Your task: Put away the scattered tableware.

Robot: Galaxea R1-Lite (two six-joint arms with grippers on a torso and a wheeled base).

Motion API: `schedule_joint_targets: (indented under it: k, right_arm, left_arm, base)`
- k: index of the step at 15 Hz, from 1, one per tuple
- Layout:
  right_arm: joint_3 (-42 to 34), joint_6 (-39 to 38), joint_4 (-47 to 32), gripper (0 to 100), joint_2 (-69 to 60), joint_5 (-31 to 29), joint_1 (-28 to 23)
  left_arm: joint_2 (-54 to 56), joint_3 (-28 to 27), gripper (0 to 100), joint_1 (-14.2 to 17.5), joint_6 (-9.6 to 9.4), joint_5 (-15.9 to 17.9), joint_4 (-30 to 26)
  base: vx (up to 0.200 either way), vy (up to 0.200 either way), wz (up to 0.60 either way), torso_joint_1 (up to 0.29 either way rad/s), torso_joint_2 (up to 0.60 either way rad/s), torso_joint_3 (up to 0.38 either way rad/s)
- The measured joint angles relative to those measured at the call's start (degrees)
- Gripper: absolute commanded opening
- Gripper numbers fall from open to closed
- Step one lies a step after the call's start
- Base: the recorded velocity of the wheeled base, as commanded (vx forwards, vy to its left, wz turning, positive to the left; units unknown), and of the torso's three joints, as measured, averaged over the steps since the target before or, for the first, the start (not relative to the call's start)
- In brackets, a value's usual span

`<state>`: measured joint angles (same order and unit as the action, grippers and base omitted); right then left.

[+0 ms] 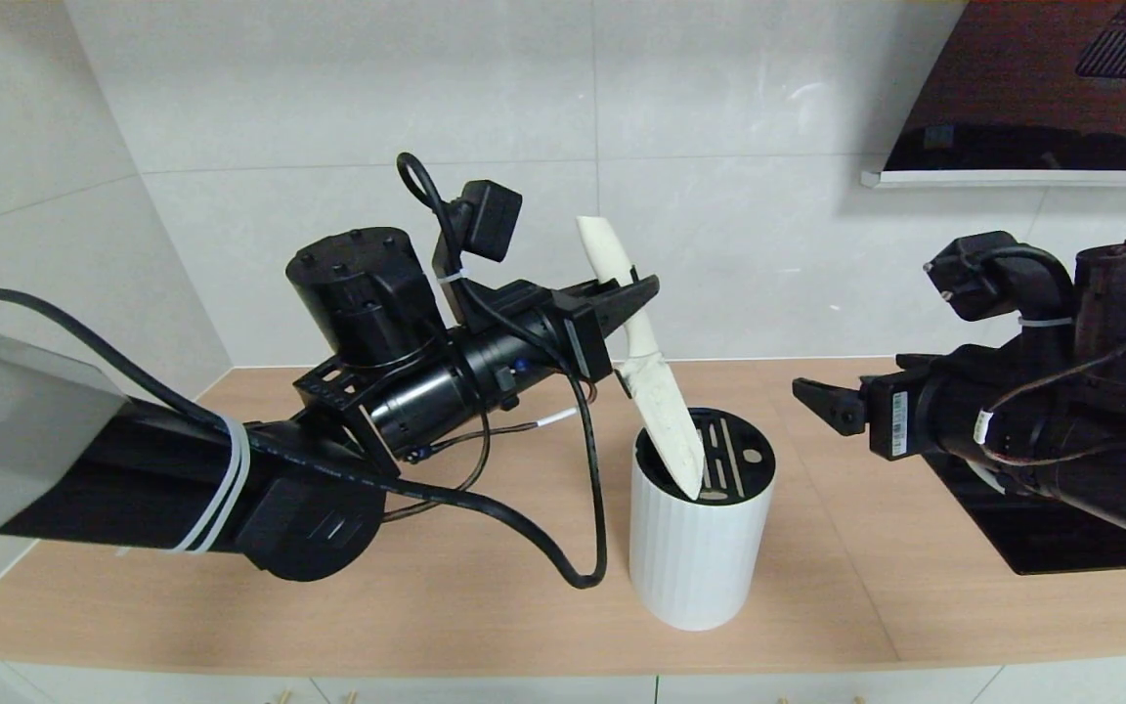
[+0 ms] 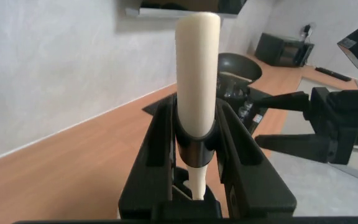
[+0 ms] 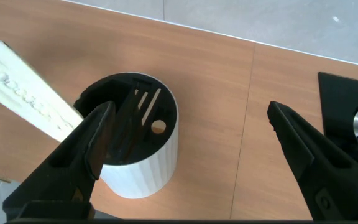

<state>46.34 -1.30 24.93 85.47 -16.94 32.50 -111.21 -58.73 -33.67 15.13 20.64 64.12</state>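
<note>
Head: L gripper (image 1: 636, 298) has its fingers clamped on the handle of the white knife (image 1: 666, 420). Blade slants down below the fingers, tip at the top face of the knife block (image 1: 700, 548). Can't tell if the tip is in a slot. Knife block stands on the counter (image 1: 485, 606), under the L fingers. R gripper (image 1: 822, 403) sits beside the knife block, not touching it.

L wrist: handle sticks out past the fingers (image 2: 157, 143), pinched both sides near the dark collar.

R wrist: R fingers (image 3: 86, 155) spread wide, holding nothing, w/ the knife block (image 3: 142, 168) between and beyond them. Its slots + round hole look empty.

Handling, my guess: knife is stiff and light, blade prob ceramic so brittle + sharp, handle smooth. Take it by the handle, never the blade.
</note>
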Motion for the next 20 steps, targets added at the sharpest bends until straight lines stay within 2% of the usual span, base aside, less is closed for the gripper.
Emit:
schedule_joint_targets:
  k: [6, 8, 12, 18, 20]
  right_arm:
    - [-0.37, 0.02, 0.06, 100, 0.0, -0.02, 0.16]
    - [-0.37, 0.02, 0.09, 100, 0.02, 0.0, 0.18]
    - [-0.48, 0.07, 0.09, 100, 0.0, -0.1, 0.18]
    - [-0.48, 0.09, 0.09, 100, 0.0, -0.23, 0.35]
    - [-0.56, 0.09, 0.11, 100, -0.07, -0.46, 0.99]
  left_arm:
    - [-0.78, -0.16, 0, -0.09, -0.55, -1.56, 6.35]
    - [-1.05, -0.16, 0, -0.06, -0.66, -1.68, 6.6]
    - [-3.62, -0.27, 0, -0.09, -5.85, -2.33, 7.95]
    - [-6.16, -0.33, 0, -0.67, -6.6, -2.69, 8.66]
    - [-7.47, -0.28, 0, -1.77, -8.29, -3.05, 9.56]
  base:
    - [0.0, 0.0, 0.0, 0.0, 0.0, 0.0]
    - [0.0, 0.0, 0.0, 0.0, 0.0, 0.0]
    - [0.0, 0.0, 0.0, 0.0, 0.0, 0.0]
    - [0.0, 0.0, 0.0, 0.0, 0.0, 0.0]
    - [0.0, 0.0, 0.0, 0.0, 0.0, 0.0]
